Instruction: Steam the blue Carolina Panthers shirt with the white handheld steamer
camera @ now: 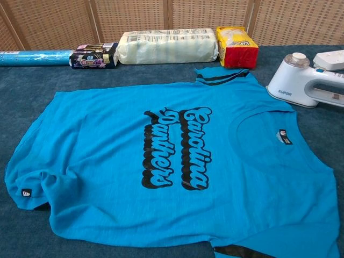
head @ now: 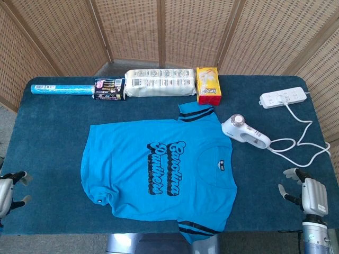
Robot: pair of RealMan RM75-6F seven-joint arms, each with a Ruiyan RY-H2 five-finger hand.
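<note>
Shirt: blue Carolina Panthers shirt (head: 159, 172) flat, table centre.
Steamer: white handheld steamer (head: 244, 132) at its 2 o'clock.
Hands: left hand (head: 9, 191), right hand (head: 310, 193) empty, fingers apart.

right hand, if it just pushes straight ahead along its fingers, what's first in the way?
Probably the white power cord looping on the blue table cover just ahead of the right hand; the white handheld steamer sits off to the left. Depth unclear.

Shirt (camera: 161, 161) reads "Carolina Panthers"; steamer (camera: 303, 80) reads "SUPOR"
</note>
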